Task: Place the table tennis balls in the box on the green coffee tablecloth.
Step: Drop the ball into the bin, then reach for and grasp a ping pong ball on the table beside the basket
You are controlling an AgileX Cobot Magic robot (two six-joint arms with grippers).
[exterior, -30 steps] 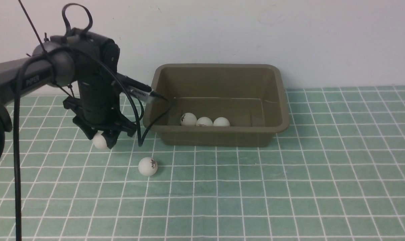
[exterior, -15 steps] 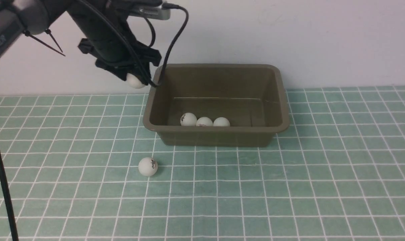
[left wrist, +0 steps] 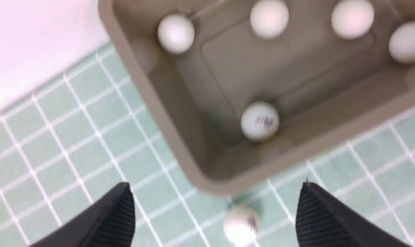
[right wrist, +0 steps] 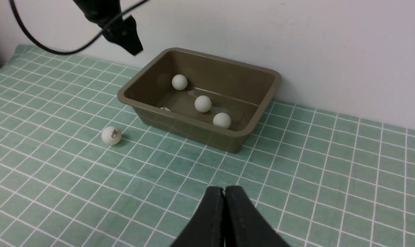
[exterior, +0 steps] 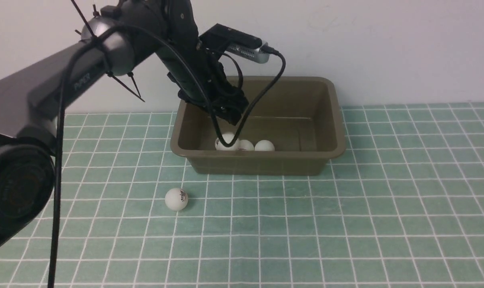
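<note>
Olive-brown, the box (exterior: 290,100) sits on the cloth (exterior: 346,224). Our left gripper (exterior: 230,116) hangs over the box's left half, fingers spread wide and empty. From the left wrist view we count five balls (left wrist: 260,120) inside the box, one with a dark logo. A sixth ball (exterior: 176,199) rests on the cloth near the box's front-left corner. Our right gripper (right wrist: 224,193), fingers pressed together on nothing, is well apart from the box.

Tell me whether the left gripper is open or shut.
Open. In the left wrist view the left gripper has its fingers spread wide apart, with nothing gripped between them.
</note>
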